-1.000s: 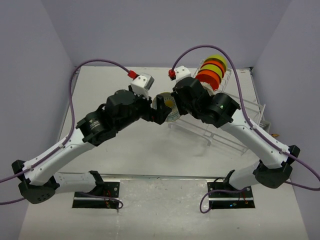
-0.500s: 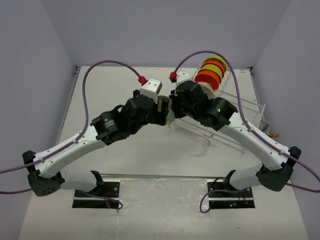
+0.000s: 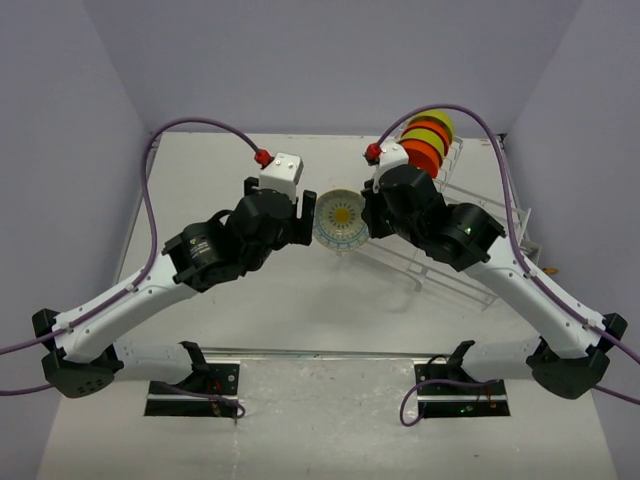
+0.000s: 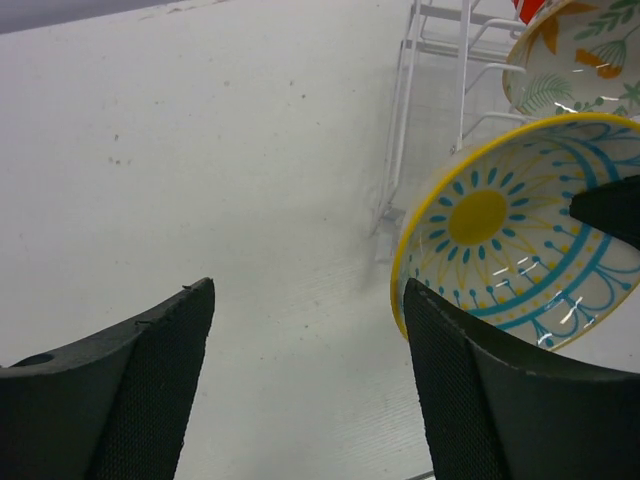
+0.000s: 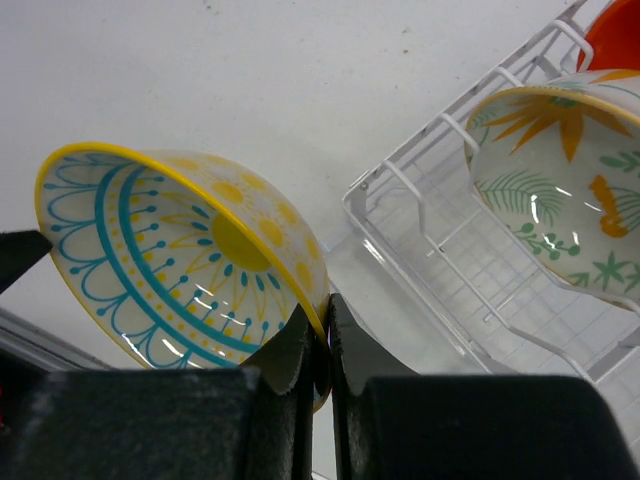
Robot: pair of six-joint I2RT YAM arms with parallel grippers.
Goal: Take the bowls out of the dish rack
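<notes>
On the left of the overhead view, my left pincer (image 3: 306, 214) hovers over the pale surface (image 3: 220, 170) with its fingers spread wide and nothing between them. From its wrist camera the two dark pads (image 4: 110, 400) frame bare surface. The sun-patterned bowl (image 4: 520, 270) sits just past the right-hand pad, and I cannot tell whether they touch.

At the centre, that bowl is up off the surface and tilted, just left of the dish rack (image 3: 440, 272) and outside its wires. It is cream inside, with a yellow disc in the middle, yellow rays and dots around it, rings and scalloped arcs in blue, and a yellow rim.

My right pincer (image 5: 327, 320) is pressed together on that rim, one finger inside the bowl and one outside. It pinches the edge on the side nearest the rack, and the bowl leans away to the left in its wrist view.

Further right, the white wire rack holds a leaf-patterned bowl (image 5: 560, 190), which stands on edge against the dividers. That one is cream with green fern sprigs and orange leaves. Behind it at the far end of the rack, orange-red bowls (image 3: 415, 157) and lime-green bowls (image 3: 433, 120) stand on edge in a tight alternating row.
</notes>
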